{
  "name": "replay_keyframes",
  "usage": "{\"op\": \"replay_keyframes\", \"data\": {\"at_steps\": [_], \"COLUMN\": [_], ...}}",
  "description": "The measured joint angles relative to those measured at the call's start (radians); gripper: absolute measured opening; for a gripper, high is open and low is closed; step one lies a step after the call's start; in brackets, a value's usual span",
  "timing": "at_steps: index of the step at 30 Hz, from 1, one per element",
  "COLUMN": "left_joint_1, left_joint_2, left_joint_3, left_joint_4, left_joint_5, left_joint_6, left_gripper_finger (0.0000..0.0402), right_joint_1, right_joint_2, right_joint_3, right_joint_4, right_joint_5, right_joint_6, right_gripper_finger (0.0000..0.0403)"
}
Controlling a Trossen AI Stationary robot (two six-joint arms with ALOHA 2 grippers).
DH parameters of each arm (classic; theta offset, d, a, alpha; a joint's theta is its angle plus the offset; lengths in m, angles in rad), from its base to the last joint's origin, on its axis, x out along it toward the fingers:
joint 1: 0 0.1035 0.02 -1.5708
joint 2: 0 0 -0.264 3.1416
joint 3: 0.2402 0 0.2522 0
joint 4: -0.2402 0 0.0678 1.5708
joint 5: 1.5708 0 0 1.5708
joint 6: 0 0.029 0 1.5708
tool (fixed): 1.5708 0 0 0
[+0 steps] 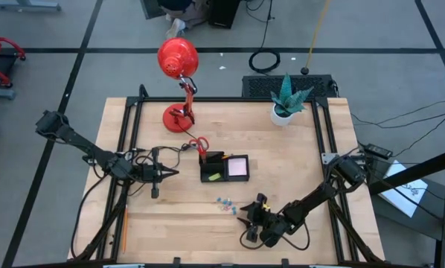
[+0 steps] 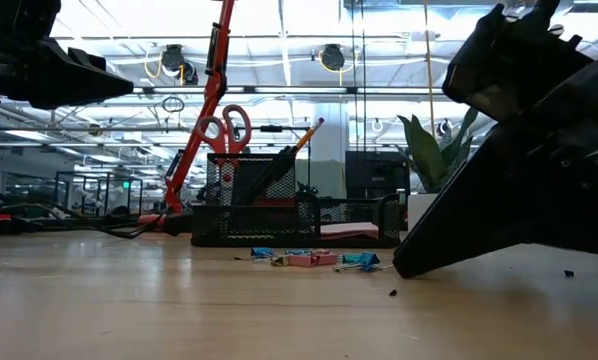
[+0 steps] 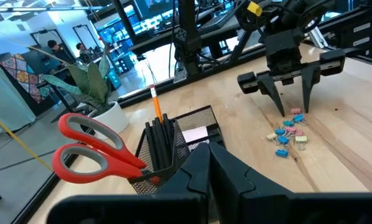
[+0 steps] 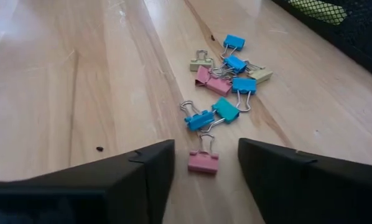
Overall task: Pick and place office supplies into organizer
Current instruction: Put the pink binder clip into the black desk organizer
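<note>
The wooden table point(image 1: 282, 171) sits in a big bright room with grey floor, ceiling lights and black cables. On the table stand one red lamp point(image 1: 179, 74), one plant in a white pot point(image 1: 286, 104) and one black organizer point(image 1: 222, 168). The organizer is just in front of the left gripper point(image 1: 167, 174), whose jaws are pressed together on nothing. In it stand one pair of red scissors point(image 3: 89, 152), one orange pencil point(image 3: 155, 102) and a few black pens point(image 3: 161, 146); a pale pad point(image 1: 238, 167) lies in it too. The right gripper point(image 4: 204, 165) is low over the table with its jaws spread. One pink clip point(image 4: 203, 161) lies between the jaws. About eight more small clips point(image 4: 226, 78), blue, pink and tan, lie just past them.
</note>
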Motion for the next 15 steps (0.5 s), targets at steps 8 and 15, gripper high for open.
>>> {"op": "replay_keyframes", "data": {"at_steps": [8, 15], "left_joint_1": [0.000, 0.000], "left_joint_2": [0.000, 0.000], "left_joint_3": [0.000, 0.000], "left_joint_4": [-0.001, -0.004], "left_joint_5": [0.000, 0.000], "left_joint_6": [0.000, -0.002], "left_gripper_finger": [0.0017, 0.0017], "right_joint_1": [0.000, 0.000], "right_joint_2": [0.001, -0.017], "right_joint_3": [0.000, -0.001], "right_joint_4": [0.001, 0.002], "right_joint_5": [-0.014, -0.017], "right_joint_6": [-0.010, -0.048], "right_gripper_finger": [0.0067, 0.0052]}}
